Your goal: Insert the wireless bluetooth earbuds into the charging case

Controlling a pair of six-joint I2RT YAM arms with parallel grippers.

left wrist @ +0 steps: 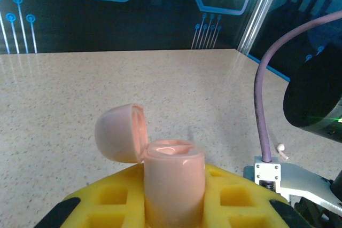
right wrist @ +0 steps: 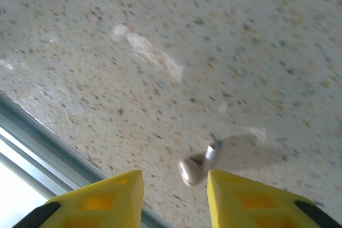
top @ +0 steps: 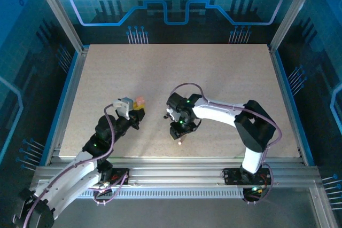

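The charging case (left wrist: 173, 182), a pale-pink rounded shell, stands upright between the yellow fingers (left wrist: 115, 196) of my left gripper (left wrist: 173, 201), which is shut on it. Its lid (left wrist: 118, 132) hangs open to the left. In the top view the case (top: 140, 101) is held well above the table, left of centre. One earbud (right wrist: 196, 167), whitish with a short stem, lies on the table between the fingertips of my right gripper (right wrist: 175, 198), whose jaws stand open around it, closer to the right finger (right wrist: 246, 201). In the left wrist view the same earbud (left wrist: 280, 150) lies on the table beside the right arm.
The speckled beige table (top: 214, 78) stretches away behind both arms. Its near metal rail (right wrist: 37, 140) runs close under my right gripper (top: 179, 133). The right arm's purple cable (left wrist: 260, 94) rises at the right of the left wrist view. Blue panels wall the table.
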